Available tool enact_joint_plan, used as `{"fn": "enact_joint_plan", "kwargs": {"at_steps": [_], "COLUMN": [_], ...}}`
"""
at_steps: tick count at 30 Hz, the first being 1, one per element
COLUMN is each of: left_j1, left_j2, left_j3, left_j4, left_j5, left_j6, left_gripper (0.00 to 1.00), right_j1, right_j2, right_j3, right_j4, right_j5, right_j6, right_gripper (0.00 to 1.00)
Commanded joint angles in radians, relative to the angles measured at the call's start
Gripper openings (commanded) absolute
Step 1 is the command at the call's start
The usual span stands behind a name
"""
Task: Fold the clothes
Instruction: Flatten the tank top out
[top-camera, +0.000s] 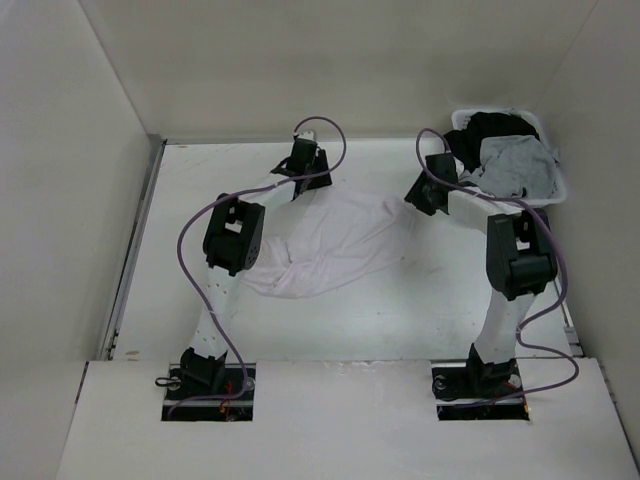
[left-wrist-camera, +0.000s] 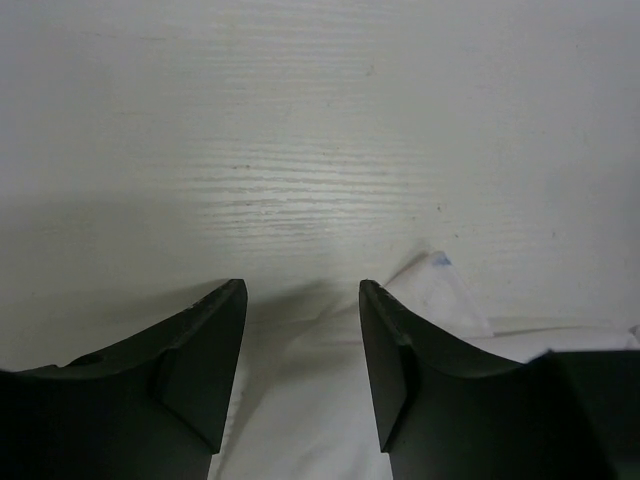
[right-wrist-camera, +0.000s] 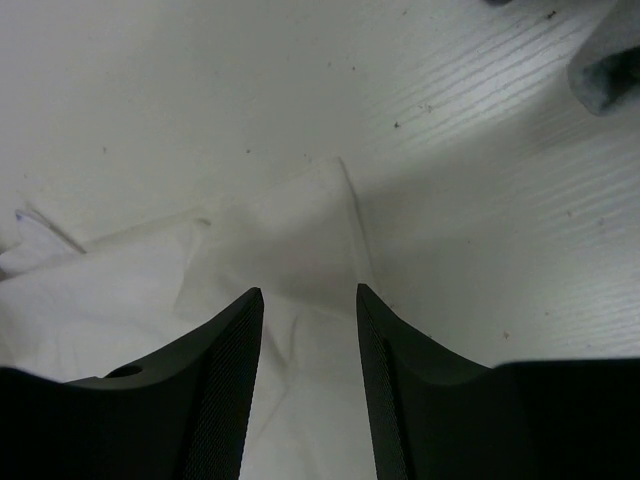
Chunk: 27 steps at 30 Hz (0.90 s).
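The clothes (top-camera: 330, 245), a thin white tank top, lie crumpled and partly spread on the white table between my two arms. My left gripper (top-camera: 300, 188) hovers over the top's far left edge. In the left wrist view its jaws stand open (left-wrist-camera: 301, 290), with white fabric (left-wrist-camera: 300, 410) lying flat beneath and between them and a corner (left-wrist-camera: 440, 285) poking out to the right. My right gripper (top-camera: 423, 197) is at the top's far right edge. Its jaws also stand open (right-wrist-camera: 309, 292) over a narrow strip of the fabric (right-wrist-camera: 290, 240), gripping nothing.
A white basket (top-camera: 556, 190) stands at the back right, holding a black garment (top-camera: 490, 130) and a light grey one (top-camera: 515, 165). The grey one's edge (right-wrist-camera: 610, 60) shows in the right wrist view. White walls enclose the table at the left, back and right.
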Motion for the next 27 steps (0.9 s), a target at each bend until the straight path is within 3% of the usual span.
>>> {"fn": "enact_joint_plan", "kwargs": {"at_steps": [1,6,13,16,23,27], "left_j1": [-0.018,-0.024,-0.035,-0.030,0.049,0.095], "left_j2": [-0.030,-0.073,-0.090,-0.151,-0.447,-0.571], "left_j3": [-0.029,-0.076,-0.104,-0.186,-0.562,-0.729], "left_j4": [-0.024,-0.005,-0.011,0.015,0.212,0.245], "left_j5": [0.077,0.090,0.120,0.081,0.039,0.002], "left_j6": [0.005,0.009,0.004,-0.017,-0.115,-0.166], "left_gripper": [0.46,0.39,0.13,0.03,0.00,0.00], "right_j1": [-0.020,-0.025,-0.038,-0.038,-0.011,0.029], "right_j2": [0.035,0.046,0.131,0.165,-0.006,-0.030], "right_j3": [0.103,0.155,0.308,0.373,0.126,0.083], "right_j4": [-0.121,-0.203,-0.352,-0.423,-0.205,-0.165], "right_j5": [-0.058,-0.027,-0.049,-0.030,-0.118,-0.110], "right_j6": [-0.008,-0.010,-0.050,-0.080,-0.019,-0.021], "right_gripper": [0.48,0.48,0.48,0.46,0.46,0.49]}}
